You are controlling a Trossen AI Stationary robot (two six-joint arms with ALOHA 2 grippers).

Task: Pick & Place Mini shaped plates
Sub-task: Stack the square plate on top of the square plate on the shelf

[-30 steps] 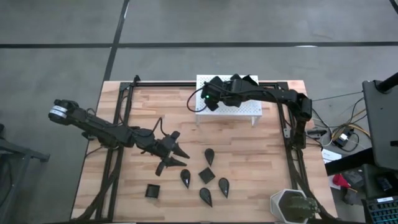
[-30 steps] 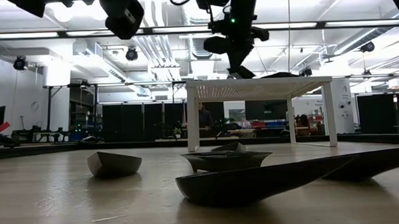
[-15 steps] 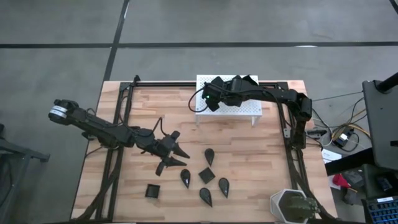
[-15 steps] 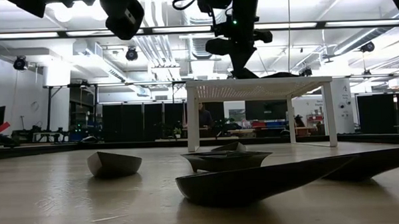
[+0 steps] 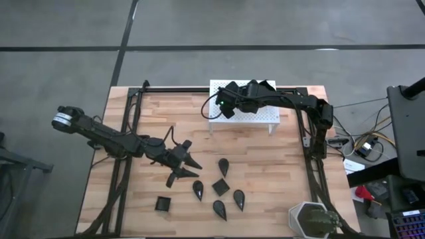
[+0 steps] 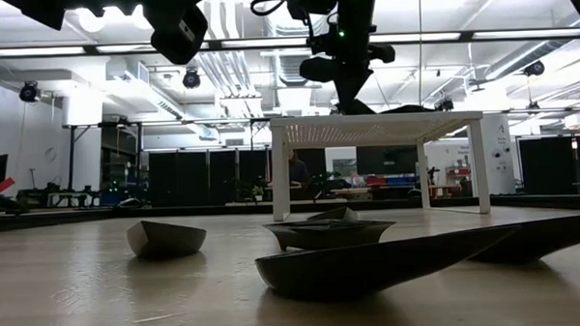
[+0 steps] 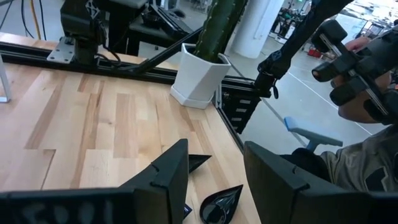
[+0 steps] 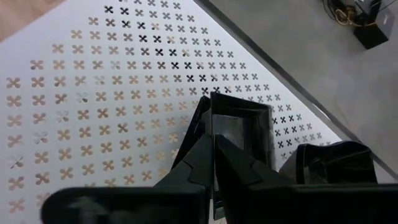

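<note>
Both arms: dark, near-black jointed links. Left arm [image 5: 106, 136] carries a pale band at its outer end. Right arm [image 5: 292, 103] trails a thin black cable loop beside its wrist. Left gripper fingers [image 7: 277, 180] are angular, matte black.

A robotics laboratory in an open industrial hall: exposed silver ceiling ducts [image 6: 267, 72], fluorescent strip lighting [image 6: 518, 33], grey concrete floor [image 5: 265, 26], and a black-framed butcher-block wooden workbench [image 5: 265, 166].
</note>
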